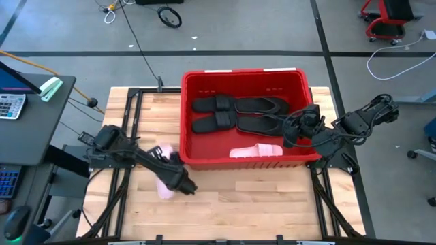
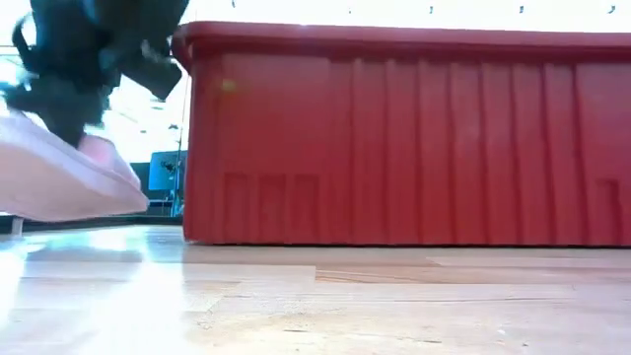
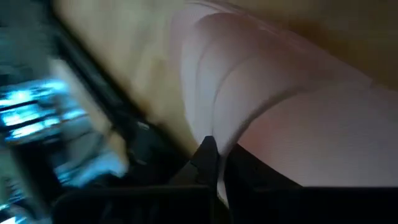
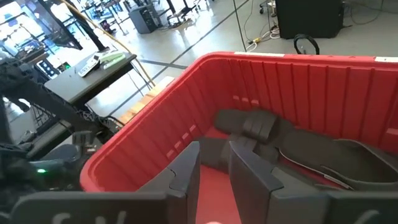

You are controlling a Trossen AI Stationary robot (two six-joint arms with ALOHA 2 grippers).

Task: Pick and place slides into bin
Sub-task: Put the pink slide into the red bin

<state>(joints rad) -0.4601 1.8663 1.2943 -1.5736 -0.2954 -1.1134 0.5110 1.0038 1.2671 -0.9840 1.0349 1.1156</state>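
Observation:
The red bin (image 1: 187,122) stands at the table's far middle. It holds four black slides (image 1: 238,112), and a pale pink slide (image 1: 255,151) lies against the near wall inside. A second pale pink slide (image 1: 164,190) is outside the bin, left of its near left corner. My left gripper (image 1: 176,178) is shut on this slide. It also shows in the low view (image 2: 59,177) and fills the left wrist view (image 3: 261,93). My right gripper (image 4: 214,168) hovers over the bin's right part, slightly open and empty. My left gripper holds the pink slide about midway along its length, at its side edge (image 3: 227,146). The fingers (image 3: 208,155) come slanting down from the table's left and lie across the slide. In the low view the slide hangs tilted, just clear of the table.
The bin's tall near wall (image 2: 394,148) stands right beside the held slide. Bare wooden table (image 1: 252,204) lies in front of the bin. A side desk with a calculator (image 1: 10,105) stands off the table's left edge.

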